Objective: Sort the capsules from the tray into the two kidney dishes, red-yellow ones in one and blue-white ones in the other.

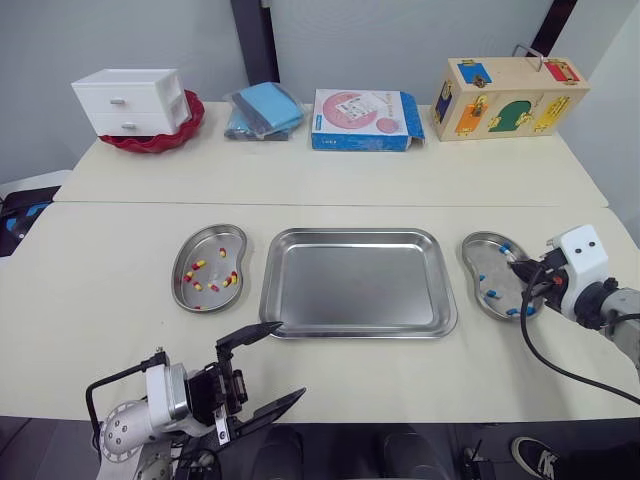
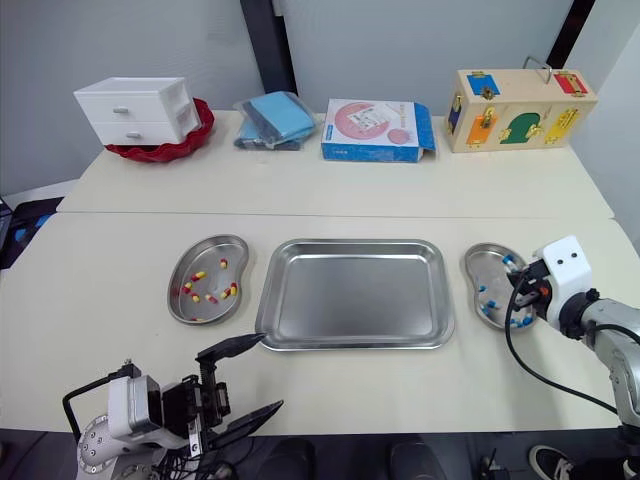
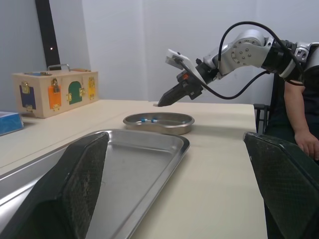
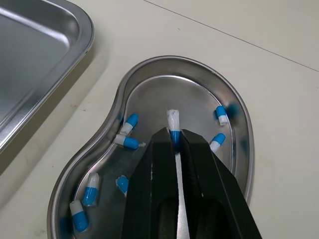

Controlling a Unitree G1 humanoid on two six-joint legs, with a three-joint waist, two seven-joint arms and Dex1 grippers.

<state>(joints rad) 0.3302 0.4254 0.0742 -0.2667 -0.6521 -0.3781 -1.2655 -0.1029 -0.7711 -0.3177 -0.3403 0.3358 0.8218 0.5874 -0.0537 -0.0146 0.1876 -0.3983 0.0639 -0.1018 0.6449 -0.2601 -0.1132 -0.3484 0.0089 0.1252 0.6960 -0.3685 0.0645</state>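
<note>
The steel tray (image 1: 300, 262) lies bare in the middle of the table. Left of it, a kidney dish (image 1: 189, 252) holds several red-yellow capsules (image 1: 197, 266). On the tray's right, the other kidney dish (image 4: 237, 106) holds several blue-white capsules (image 4: 130, 143). My right gripper (image 4: 173, 133) hangs just above this dish, shut on a blue-white capsule (image 4: 172, 121) that sticks out past its tips. My left gripper (image 1: 291, 359) is open with nothing in it, low at the table's front edge, near the tray's front left corner.
Along the back of the table stand a white drawer box (image 1: 132, 100) on a red bowl, blue packets (image 1: 264, 110), a flat carton (image 1: 362, 120) and a wooden lock box (image 1: 512, 96). A person's arm (image 3: 298, 119) is beside the table's right end.
</note>
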